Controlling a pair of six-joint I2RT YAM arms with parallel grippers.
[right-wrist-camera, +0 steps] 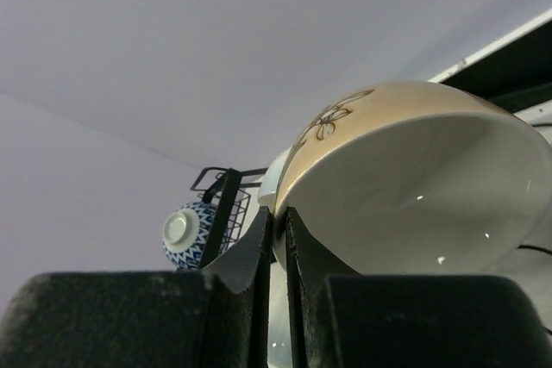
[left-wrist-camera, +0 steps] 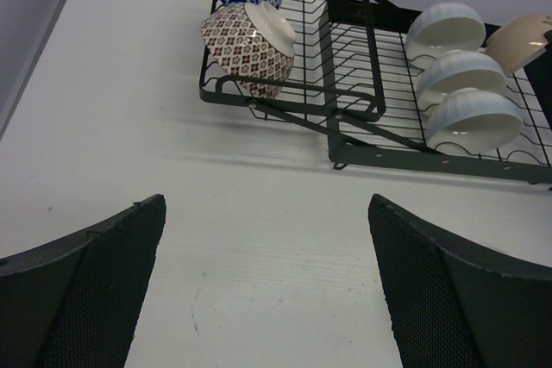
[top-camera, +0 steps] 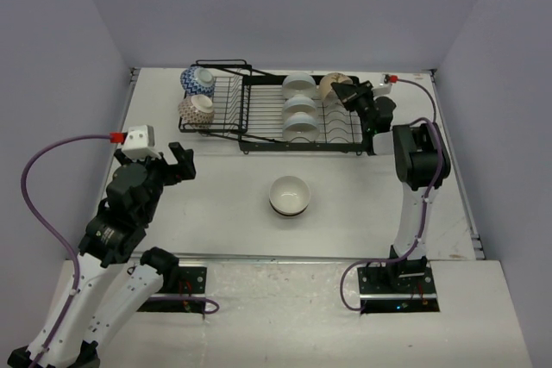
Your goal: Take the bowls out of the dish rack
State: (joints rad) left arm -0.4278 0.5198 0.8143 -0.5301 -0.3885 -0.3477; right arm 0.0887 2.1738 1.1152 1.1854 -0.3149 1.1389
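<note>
Tan glaze is filling my right wrist view: the right gripper (right-wrist-camera: 278, 221) is pinching the rim of the tan bowl (right-wrist-camera: 405, 170), jaws nearly closed on it, at the far right end of the dish rack (top-camera: 259, 118). The bowl is standing on edge, mouth turned toward my wrist camera, with three white bowls (top-camera: 299, 105) slotted just left of it, so I am judging up and nearward as the open way out. The left gripper (top-camera: 159, 159) is hanging wide open and empty over the table (top-camera: 216, 213), well apart from the rack, nearer the two patterned bowls (top-camera: 197, 96). One white bowl (top-camera: 289, 195) is sitting mid-table.
</note>
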